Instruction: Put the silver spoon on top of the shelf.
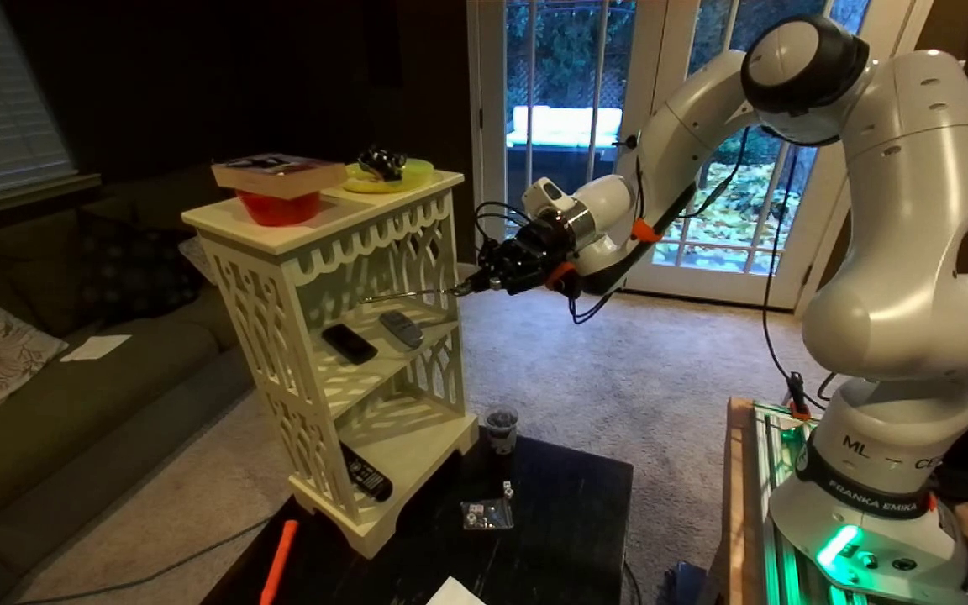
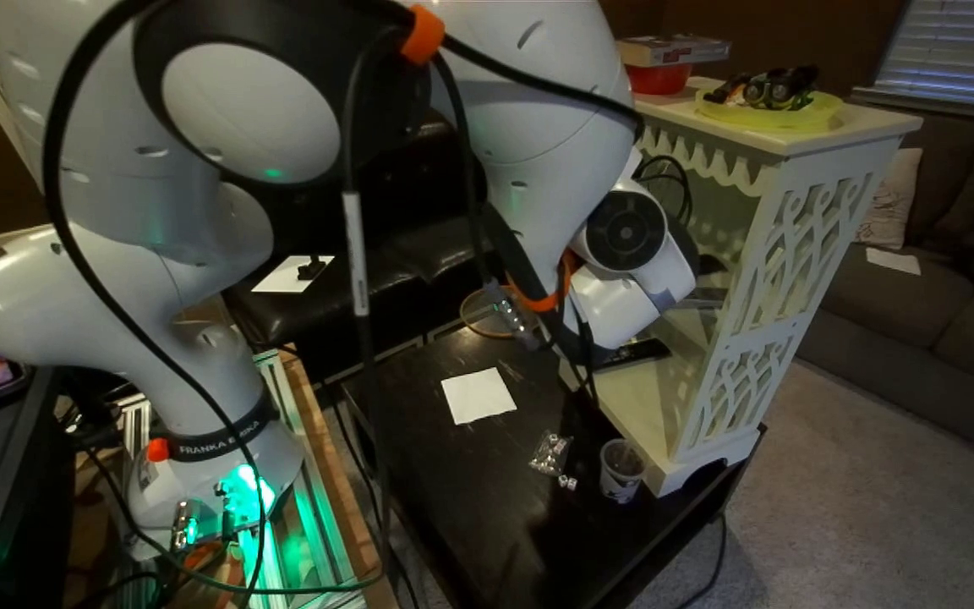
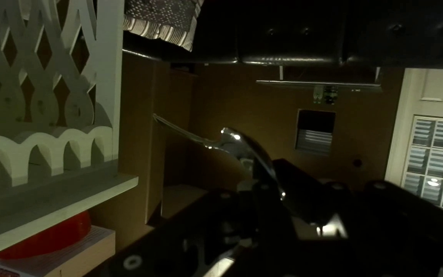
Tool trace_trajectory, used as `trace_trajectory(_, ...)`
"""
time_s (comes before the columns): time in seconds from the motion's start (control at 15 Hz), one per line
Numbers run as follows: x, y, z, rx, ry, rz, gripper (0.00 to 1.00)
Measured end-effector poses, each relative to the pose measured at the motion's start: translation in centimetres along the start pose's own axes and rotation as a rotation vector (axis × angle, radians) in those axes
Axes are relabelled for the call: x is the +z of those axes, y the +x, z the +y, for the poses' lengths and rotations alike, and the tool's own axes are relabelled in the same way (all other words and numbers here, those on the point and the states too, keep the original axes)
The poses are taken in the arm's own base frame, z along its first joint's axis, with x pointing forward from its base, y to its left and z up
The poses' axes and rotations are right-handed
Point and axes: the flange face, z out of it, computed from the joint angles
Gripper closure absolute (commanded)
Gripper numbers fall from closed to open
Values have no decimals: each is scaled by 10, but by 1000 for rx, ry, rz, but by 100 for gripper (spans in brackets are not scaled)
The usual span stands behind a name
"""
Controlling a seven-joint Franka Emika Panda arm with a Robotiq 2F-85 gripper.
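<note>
The black hand (image 1: 463, 288) is clamping the silver spoon (image 3: 237, 148) by its bowl, the jaws standing nearly together with metal pinched between them and the handle jutting out ahead. Being thin and metal, the spoon is probably going to feel light and stiff, hard to break but slick. A curved bowl is giving the jaws little flat to bite on, so I am expecting some pivoting if the handle knocks anything; the neck, where handle and bowl are meeting, is looking like the surer hold.

In an exterior view the spoon is hovering before the upper opening of the cream-white shelf (image 1: 349, 380), lower than its flat top (image 1: 358, 205); whether the handle's tip is reaching inside, I am not able to tell. Raising it over the edge, I judge, is what the task is calling for next. The top is carrying a red bowl (image 1: 281, 210) with a book-like block (image 1: 278, 176) across it, and a yellow-green plate (image 1: 421, 175) bearing something dark (image 1: 381, 164); the strip between them is seeming the likeliest place for laying the spoon flat.

The shelf is standing on a low black bench (image 1: 568, 512), with a cup (image 1: 502, 430) resting just beside its foot. Farther off, pale carpet (image 1: 551, 361) is spreading toward glass doors (image 1: 560, 80), and an olive couch (image 1: 114, 412) is sitting in the dimness, across the shelf from the arm (image 1: 912, 218).
</note>
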Motion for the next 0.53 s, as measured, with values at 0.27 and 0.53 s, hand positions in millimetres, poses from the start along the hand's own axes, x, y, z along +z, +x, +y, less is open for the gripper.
trace_trajectory(0.27, 2, -1, 1, 2, -6, -8, 98)
trace_trajectory(0.53, 9, -1, 0, 19, 0, 48, 98)
